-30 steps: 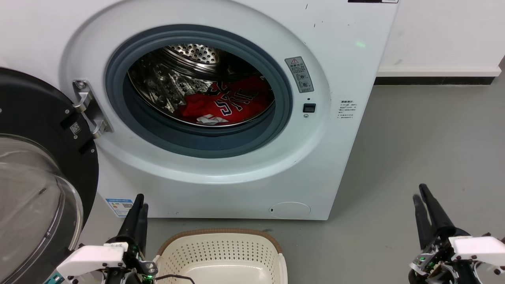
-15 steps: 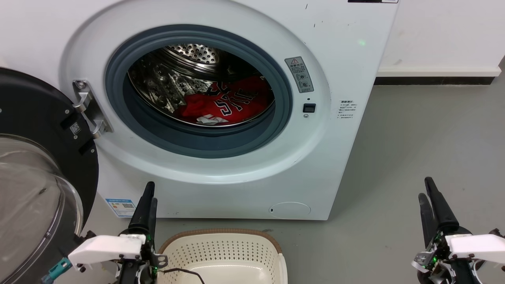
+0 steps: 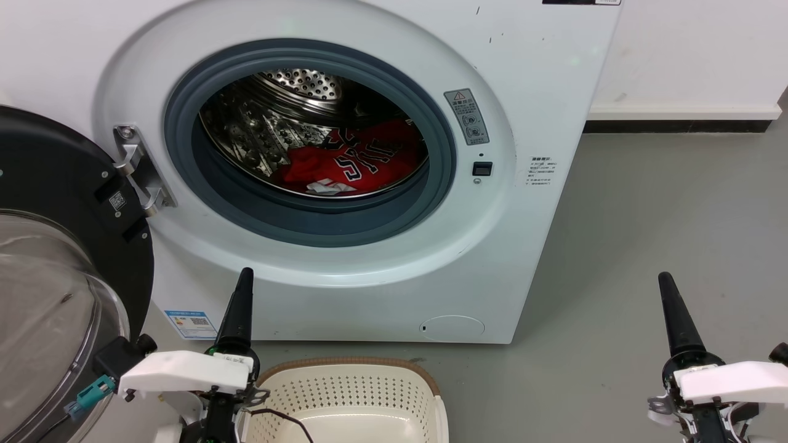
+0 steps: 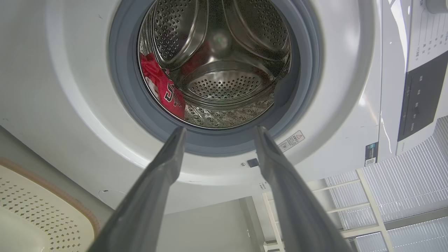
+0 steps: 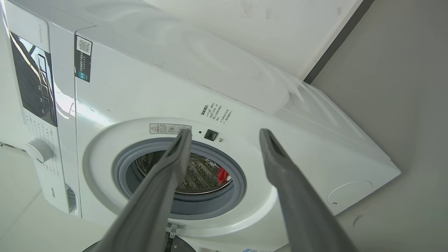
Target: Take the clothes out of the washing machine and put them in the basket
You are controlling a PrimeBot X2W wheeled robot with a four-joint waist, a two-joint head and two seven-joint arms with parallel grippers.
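On the grey floor [image 3: 646,234], the basket [image 3: 345,394] sits below the open washing machine [image 3: 369,295] for its clothes [image 3: 363,163]; the left gripper [image 4: 218,131] and right gripper [image 5: 225,133] are spread, empty.

Red jersey [image 3: 363,161] in drum [image 3: 258,120] (door [image 3: 58,184] open)

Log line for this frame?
door open | clothes in drum | basket on floor | left gripper open, outside drum | right gripper open, outside drum
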